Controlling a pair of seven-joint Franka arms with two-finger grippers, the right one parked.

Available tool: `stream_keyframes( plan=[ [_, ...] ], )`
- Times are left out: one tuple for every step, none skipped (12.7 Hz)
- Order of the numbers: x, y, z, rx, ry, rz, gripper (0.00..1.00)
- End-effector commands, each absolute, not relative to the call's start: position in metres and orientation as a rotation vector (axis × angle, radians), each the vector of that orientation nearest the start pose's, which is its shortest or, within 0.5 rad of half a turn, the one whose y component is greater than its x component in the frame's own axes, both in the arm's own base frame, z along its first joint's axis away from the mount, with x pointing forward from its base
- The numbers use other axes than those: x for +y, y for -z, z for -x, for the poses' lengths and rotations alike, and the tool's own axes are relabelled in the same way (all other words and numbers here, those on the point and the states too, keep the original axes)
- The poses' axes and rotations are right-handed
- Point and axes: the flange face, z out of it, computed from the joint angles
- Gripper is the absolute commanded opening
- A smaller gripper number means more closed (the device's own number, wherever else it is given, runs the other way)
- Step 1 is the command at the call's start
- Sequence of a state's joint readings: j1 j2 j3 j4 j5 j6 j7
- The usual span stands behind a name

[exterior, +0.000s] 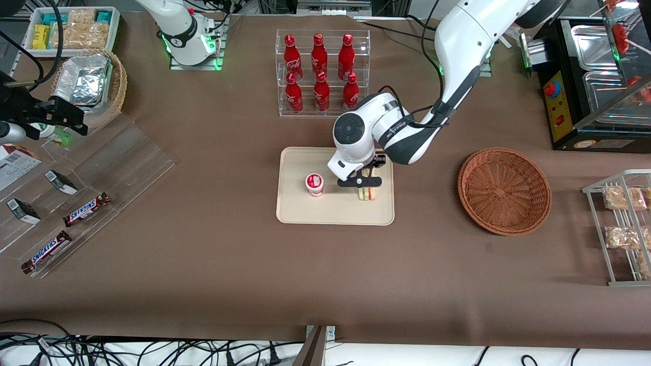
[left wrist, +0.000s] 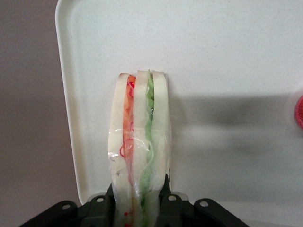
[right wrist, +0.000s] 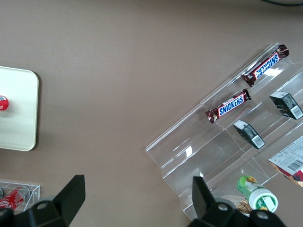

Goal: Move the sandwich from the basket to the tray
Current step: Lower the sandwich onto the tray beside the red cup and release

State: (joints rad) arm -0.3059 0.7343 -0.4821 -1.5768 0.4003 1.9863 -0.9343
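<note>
The sandwich (exterior: 367,192) (left wrist: 139,142), a wrapped wedge of pale bread with red and green filling, stands on edge on the cream tray (exterior: 305,213) (left wrist: 227,56), close to the tray's rim on the working arm's end. My left gripper (exterior: 365,182) (left wrist: 138,201) is directly above it, shut on the sandwich, a black finger pressed against each bread face. The round reddish-brown basket (exterior: 504,190) lies toward the working arm's end of the table with nothing in it.
A small white cup with a red lid (exterior: 315,184) stands on the tray beside the sandwich. A clear rack of red bottles (exterior: 320,71) stands farther from the camera than the tray. Snickers bars (exterior: 86,209) lie on an acrylic display toward the parked arm's end. A wire rack of snack packs (exterior: 623,229) stands past the basket.
</note>
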Motion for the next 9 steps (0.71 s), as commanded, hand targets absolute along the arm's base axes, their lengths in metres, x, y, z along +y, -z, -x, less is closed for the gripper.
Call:
stream_keyframes(
  plan=[
    [-0.432, -0.224, -0.523, -0.013, -0.157, 2.933, 0.89],
    [-0.431, -0.225, -0.525, -0.015, -0.155, 2.933, 1.00],
    [-0.431, -0.225, -0.525, -0.018, -0.153, 2.934, 1.00],
    [-0.429, -0.228, -0.527, -0.023, -0.147, 2.935, 1.00],
    [-0.427, -0.233, -0.529, -0.032, -0.140, 2.938, 1.00],
    [-0.423, -0.241, -0.534, -0.047, -0.124, 2.942, 1.00],
    [-0.417, -0.253, -0.540, -0.072, -0.110, 2.950, 1.00],
    [-0.408, -0.267, -0.552, -0.113, -0.086, 2.961, 1.00],
    [-0.400, -0.279, -0.560, -0.141, -0.080, 2.959, 1.00]
  ],
)
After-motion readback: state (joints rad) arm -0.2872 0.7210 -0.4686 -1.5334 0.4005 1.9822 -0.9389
